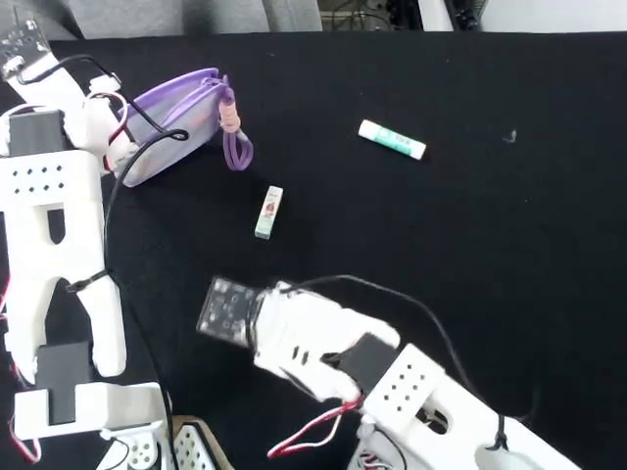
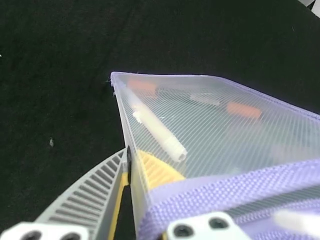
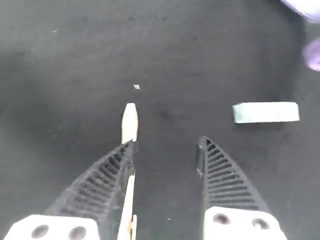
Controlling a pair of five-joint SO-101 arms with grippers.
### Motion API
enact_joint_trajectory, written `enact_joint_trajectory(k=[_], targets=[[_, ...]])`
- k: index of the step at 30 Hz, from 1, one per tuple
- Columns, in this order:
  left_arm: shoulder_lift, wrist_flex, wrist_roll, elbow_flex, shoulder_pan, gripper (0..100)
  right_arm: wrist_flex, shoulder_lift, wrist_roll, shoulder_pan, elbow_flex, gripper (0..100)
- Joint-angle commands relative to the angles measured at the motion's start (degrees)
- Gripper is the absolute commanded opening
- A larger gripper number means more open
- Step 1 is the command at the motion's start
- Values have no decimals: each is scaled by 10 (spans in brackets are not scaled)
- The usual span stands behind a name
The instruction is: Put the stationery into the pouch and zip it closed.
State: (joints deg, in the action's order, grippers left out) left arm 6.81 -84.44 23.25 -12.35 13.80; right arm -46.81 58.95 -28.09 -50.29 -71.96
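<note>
— Where is the pouch?
— The translucent ribbed plastic pouch (image 1: pixel 167 122) with purple fabric edging lies at the far left of the black table (image 1: pixel 490 245). The left gripper (image 2: pixel 134 160) is clamped on its wall by the purple edge. One ribbed finger sits outside, and a yellow pad shows through the plastic.
— Anything inside?
— A white pen (image 2: pixel 156 129) and two blurred orange pieces (image 2: pixel 243 110).
— And the other arm?
— The right gripper (image 3: pixel 166 145) hangs low over the table with its jaws partly open and bare table between them. A pale wooden pencil (image 3: pixel 129 119) runs along one finger; I cannot tell whether they touch.
— What lies around?
— A small rectangular white-and-green eraser (image 1: pixel 268 212) sits just beyond the open jaws, off to one side. The pouch's purple loop strap (image 1: pixel 236 147) lies between the eraser and the pouch. A white glue stick with a green band (image 1: pixel 392 139) lies well apart from both, toward the far right.
</note>
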Motion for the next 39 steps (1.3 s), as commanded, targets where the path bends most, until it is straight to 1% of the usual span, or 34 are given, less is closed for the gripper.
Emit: enact_joint_trajectory(k=[1, 3, 6, 13, 17, 24, 29, 31, 35, 36, 39], targets=[[21, 11, 5, -7, 26, 30, 3, 13, -11, -11, 2, 194], [20, 11, 5, -6, 26, 30, 11, 3, -11, -11, 2, 194], [21, 11, 6, -4, 22, 30, 31, -51, -12, -11, 15, 194], [21, 11, 6, -2, 25, 30, 38, -262, -7, -11, 133, 194], [21, 11, 6, -2, 25, 30, 38, -356, -8, -11, 181, 194], [21, 11, 6, -2, 25, 30, 41, -473, -8, -45, 225, 194], [21, 11, 6, -2, 26, 30, 41, -548, -7, -42, 266, 193], [21, 10, 6, -2, 26, 30, 35, -571, -7, -42, 282, 165], [21, 9, 6, -2, 26, 30, 18, -582, -7, -42, 301, 31], [21, 9, 6, -2, 26, 30, 18, -582, -7, -43, 301, 17], [21, 9, 6, -2, 26, 30, 17, -582, -7, -43, 298, 19]])
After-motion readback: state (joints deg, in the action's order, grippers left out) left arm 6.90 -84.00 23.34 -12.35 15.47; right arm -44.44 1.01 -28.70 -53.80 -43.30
